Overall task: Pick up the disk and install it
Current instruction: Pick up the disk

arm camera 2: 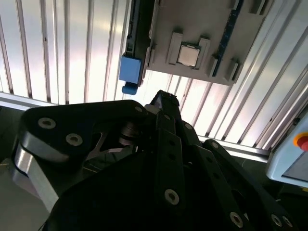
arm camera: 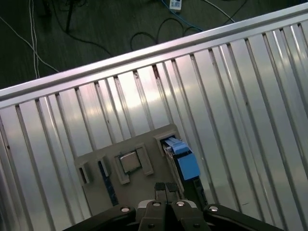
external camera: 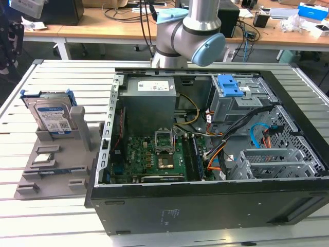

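The disk (external camera: 51, 116) stands upright in a slot of the grey holder tray (external camera: 56, 164) on the exterior view's left, beside the open computer case. It is silver with a white-and-blue label and a blue bracket. In both wrist views I see the disk (arm camera: 184, 161) (arm camera 2: 131, 69) edge-on from high above, with its blue bracket showing. My gripper (arm camera: 166, 186) (arm camera 2: 162, 100) hangs well above the tray, shut, with nothing between its fingers.
A processor chip (arm camera: 129, 162) lies in the tray next to the disk. The open case (external camera: 205, 206) holds a grey power supply (external camera: 149, 98), a motherboard (external camera: 154, 154), cables and a blue-latched drive cage (external camera: 231, 87). The ribbed metal table (external camera: 51, 216) ends at a rail (arm camera: 120, 57).
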`<state>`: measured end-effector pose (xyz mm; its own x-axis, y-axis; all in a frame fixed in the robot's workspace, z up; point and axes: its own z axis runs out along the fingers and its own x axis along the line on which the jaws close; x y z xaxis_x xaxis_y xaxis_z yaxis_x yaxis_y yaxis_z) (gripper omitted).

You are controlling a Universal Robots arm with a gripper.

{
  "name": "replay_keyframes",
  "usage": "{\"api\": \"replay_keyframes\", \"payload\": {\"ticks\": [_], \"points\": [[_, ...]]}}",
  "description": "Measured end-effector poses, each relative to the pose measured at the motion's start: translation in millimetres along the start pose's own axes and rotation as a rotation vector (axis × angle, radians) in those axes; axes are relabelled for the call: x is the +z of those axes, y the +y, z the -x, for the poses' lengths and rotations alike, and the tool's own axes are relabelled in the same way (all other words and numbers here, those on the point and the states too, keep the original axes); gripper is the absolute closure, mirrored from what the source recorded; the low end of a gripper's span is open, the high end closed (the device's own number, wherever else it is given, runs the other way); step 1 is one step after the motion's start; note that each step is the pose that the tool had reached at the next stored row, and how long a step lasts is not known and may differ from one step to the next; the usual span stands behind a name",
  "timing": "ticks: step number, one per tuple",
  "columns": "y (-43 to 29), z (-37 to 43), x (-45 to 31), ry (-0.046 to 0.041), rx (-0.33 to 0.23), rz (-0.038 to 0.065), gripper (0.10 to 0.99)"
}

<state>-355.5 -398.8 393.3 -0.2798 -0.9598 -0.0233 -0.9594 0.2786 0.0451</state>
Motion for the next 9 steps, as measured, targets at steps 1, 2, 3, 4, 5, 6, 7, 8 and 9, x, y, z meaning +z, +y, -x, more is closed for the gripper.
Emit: {"api": "replay_keyframes", "payload": {"ticks": [1, 2, 3, 4, 5, 6, 7, 8, 9], "points": [[0.0, 0.0, 0.0, 0.0005, -0.011, 0.000, 0.984], [0.0, 0.0, 0.0, 0.0008, -0.019, 0.000, 0.984], [0.0, 0.0, 0.0, 0.0012, -0.027, 0.001, 0.984], [0.0, 0.0, 0.0, 0.0016, -0.037, 0.001, 0.984], [0.0, 0.0, 0.0, 0.0017, -0.040, 0.001, 0.984], [0.0, 0.0, 0.0, 0.0019, -0.043, 0.001, 0.984], [0.0, 0.0, 0.0, 0.0020, -0.046, 0.001, 0.984], [0.0, 0.0, 0.0, 0.0022, -0.049, 0.001, 0.984], [0.0, 0.0, 0.0, 0.0023, -0.053, 0.001, 0.984]]}}
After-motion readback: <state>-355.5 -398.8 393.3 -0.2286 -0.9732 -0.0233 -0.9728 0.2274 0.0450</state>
